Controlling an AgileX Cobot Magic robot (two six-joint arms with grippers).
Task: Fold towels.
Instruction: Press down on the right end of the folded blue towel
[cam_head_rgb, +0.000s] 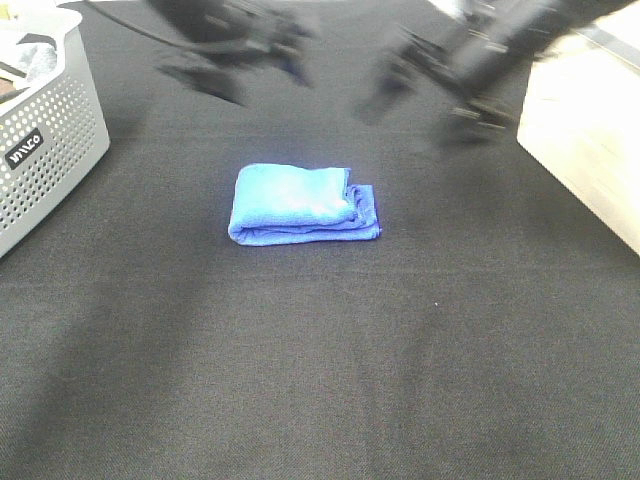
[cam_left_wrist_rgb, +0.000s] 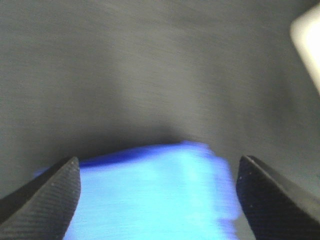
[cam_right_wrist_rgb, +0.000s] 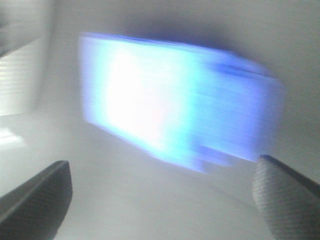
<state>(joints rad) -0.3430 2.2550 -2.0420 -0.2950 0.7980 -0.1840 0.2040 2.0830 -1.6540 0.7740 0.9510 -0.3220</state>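
Observation:
A bright blue towel (cam_head_rgb: 303, 205) lies folded into a small thick rectangle on the black table cover, near the middle. Both arms hover above and behind it, blurred. My left gripper (cam_head_rgb: 245, 75) is at the back left, open, with nothing between its fingers; in the left wrist view the towel (cam_left_wrist_rgb: 155, 195) shows below the spread fingertips (cam_left_wrist_rgb: 55, 195). Back right, my right gripper (cam_head_rgb: 425, 95) is open and empty too. The right wrist view has the towel (cam_right_wrist_rgb: 170, 110) lying beyond its fingers (cam_right_wrist_rgb: 287, 197), apart from them.
A grey perforated basket (cam_head_rgb: 50, 130) with pale cloth inside stands at the left edge. A pale wooden surface (cam_head_rgb: 590, 140) borders the black cover (cam_head_rgb: 320, 380) on the right.

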